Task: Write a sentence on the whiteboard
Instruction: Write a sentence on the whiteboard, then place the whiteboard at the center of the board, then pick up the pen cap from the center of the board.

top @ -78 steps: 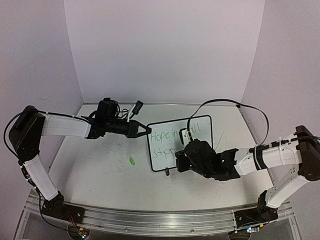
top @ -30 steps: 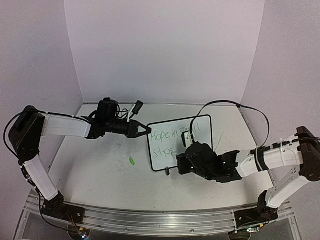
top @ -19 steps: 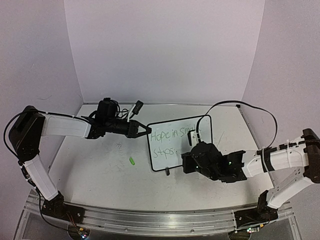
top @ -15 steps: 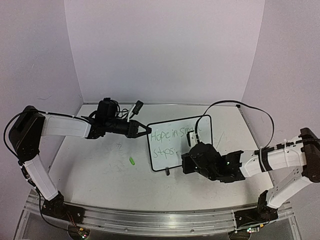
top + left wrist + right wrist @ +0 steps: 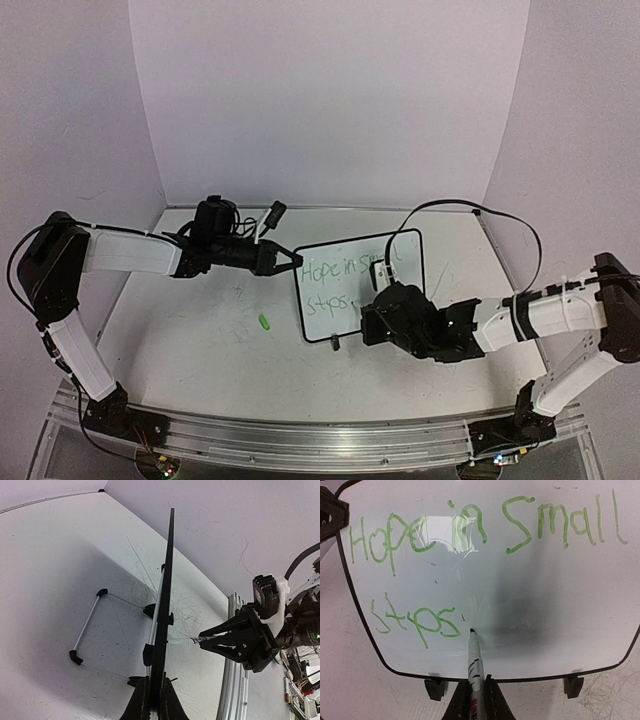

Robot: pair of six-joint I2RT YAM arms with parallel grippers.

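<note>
The whiteboard (image 5: 338,320) stands upright mid-table, and my left gripper (image 5: 293,260) is shut on its left edge. From the left wrist the whiteboard (image 5: 167,580) shows edge-on, clamped in my left gripper (image 5: 154,705). The sentence (image 5: 470,525) is green lettering, "Hope in small" above "steps". My right gripper (image 5: 475,702) is shut on a white marker (image 5: 475,665). The marker's tip rests against the board just right of "steps". Seen from above, my right gripper (image 5: 372,318) hides the board's lower right part.
A small green marker cap (image 5: 264,322) lies on the table left of the board. The board's wire stand (image 5: 87,625) juts out behind it. The right arm's cable (image 5: 450,207) arches over the back right. An aluminium rail (image 5: 300,440) runs along the near edge.
My right gripper, holding the marker, drifted a little to the right and then came back left to the spot beside "steps". The left arm and the board have stayed still.
</note>
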